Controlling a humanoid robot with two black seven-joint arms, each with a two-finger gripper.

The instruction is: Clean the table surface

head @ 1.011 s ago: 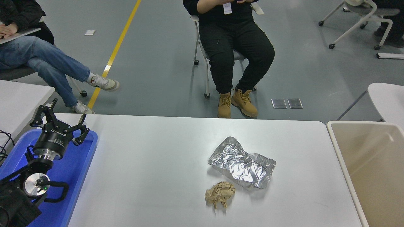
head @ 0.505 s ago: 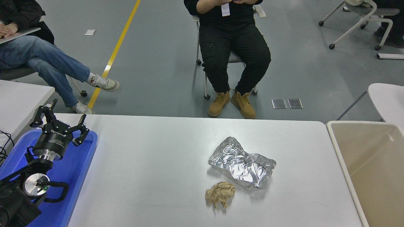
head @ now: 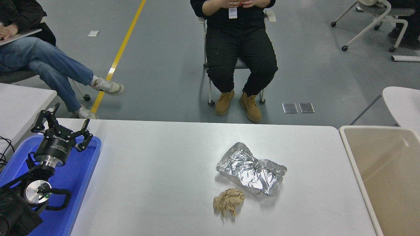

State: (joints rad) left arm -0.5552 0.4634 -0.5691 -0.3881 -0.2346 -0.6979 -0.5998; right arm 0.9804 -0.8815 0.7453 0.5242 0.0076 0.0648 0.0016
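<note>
The white table surface fills the lower picture. On it, right of centre, lies a crumpled sheet of silver foil. Just in front of the foil sits a ball of crumpled brown paper. My left gripper is parked at the lower left above the blue tray, open with nothing between its fingers. It stands far to the left of both pieces of rubbish. My right arm is out of view.
A beige rectangular bin stands against the table's right end. Beyond the far edge a person in black trousers sits on a chair, and another in jeans sits at the far left. A second white table is at the left.
The seated person in black has drawn their feet back and shifted on the chair. My left arm, the foil and the paper ball have not moved.
</note>
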